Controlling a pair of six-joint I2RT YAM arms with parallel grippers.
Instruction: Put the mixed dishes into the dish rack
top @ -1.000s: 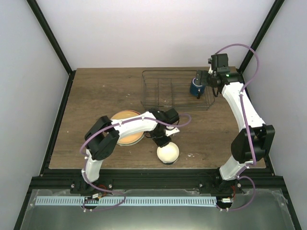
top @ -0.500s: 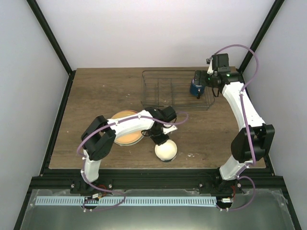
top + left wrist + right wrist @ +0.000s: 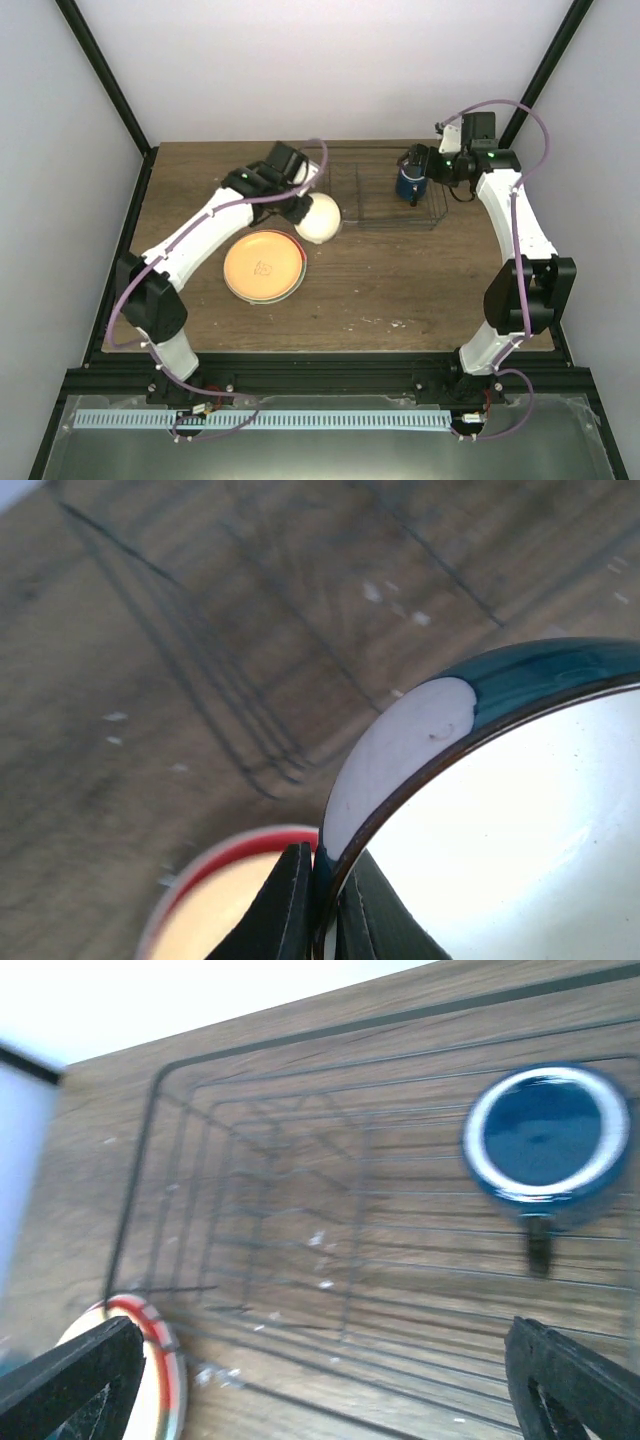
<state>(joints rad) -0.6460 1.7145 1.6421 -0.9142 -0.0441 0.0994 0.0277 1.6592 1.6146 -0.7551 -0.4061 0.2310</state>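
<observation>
Lifted from the bench's (image 3: 420, 290) near edge, the bowl (image 3: 320, 218) now hangs at the rack's (image 3: 370, 200) left end, its rim pinched in my left claw (image 3: 325, 900). My right claw (image 3: 320, 1360) gapes empty near the racked mug (image 3: 545, 1145). Risk: that thin pinch slipping, or the bowl clipping wire.

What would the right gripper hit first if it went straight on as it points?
Most likely the wire dividers or floor of the dish rack: the open right gripper aims into it beside the dark blue mug, not at it. Depth is unclear.
</observation>
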